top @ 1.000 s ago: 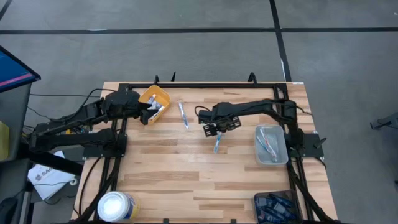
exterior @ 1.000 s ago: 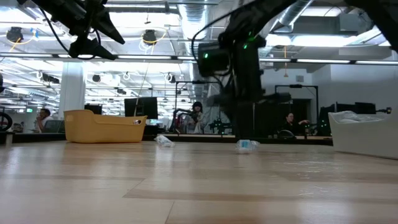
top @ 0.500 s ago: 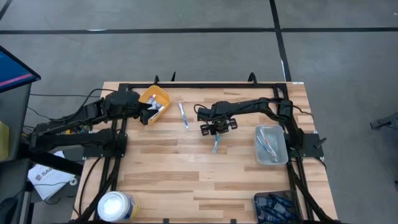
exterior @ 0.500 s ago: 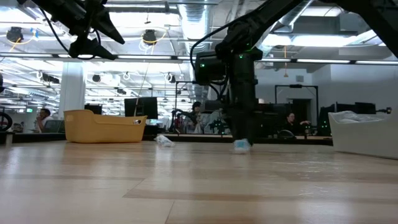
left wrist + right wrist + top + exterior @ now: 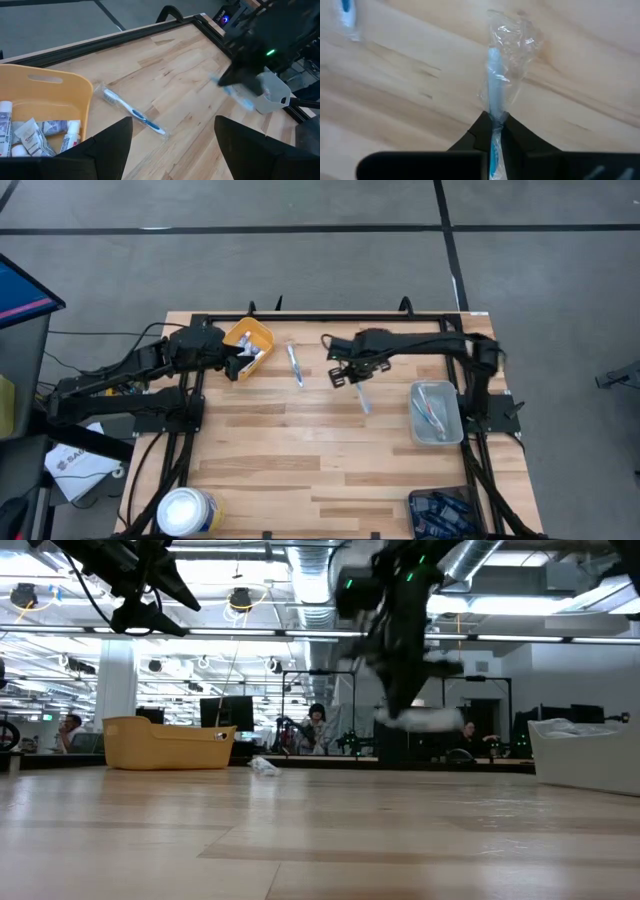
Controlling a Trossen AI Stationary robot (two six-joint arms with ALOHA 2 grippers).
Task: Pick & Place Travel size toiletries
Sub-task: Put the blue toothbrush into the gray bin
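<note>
My right gripper (image 5: 347,373) is shut on a blue toothbrush in clear wrap (image 5: 363,400), above the middle of the table. The toothbrush also shows in the right wrist view (image 5: 495,75) and, blurred, in the low view (image 5: 415,720). A second wrapped toothbrush (image 5: 295,366) lies flat on the table beside the yellow bin (image 5: 250,340). The bin holds small white tubes (image 5: 47,131). My left gripper (image 5: 238,366) is open and empty at the bin's near edge; its fingers (image 5: 107,150) stand wide apart. My right gripper pinches the wrapped toothbrush between its two fingers, on the blue handle (image 5: 493,116). The toothbrush runs along the fingers and sticks out past their tips, its crumpled wrap end (image 5: 512,32) farthest away. It is lifted clear of the table.
A clear bin (image 5: 436,412) with a few items stands at the table's right. A big white round tub (image 5: 188,510) stands at the near left corner and a dark box (image 5: 445,512) at the near right. Bare wood lies in the middle and near part.
My right gripper, shut on the wrapped toothbrush, has risen and gone a little toward the far edge. The toothbrush has been lifted clear of the table and has swung about: its free end pointed near-left and now points near-right.
</note>
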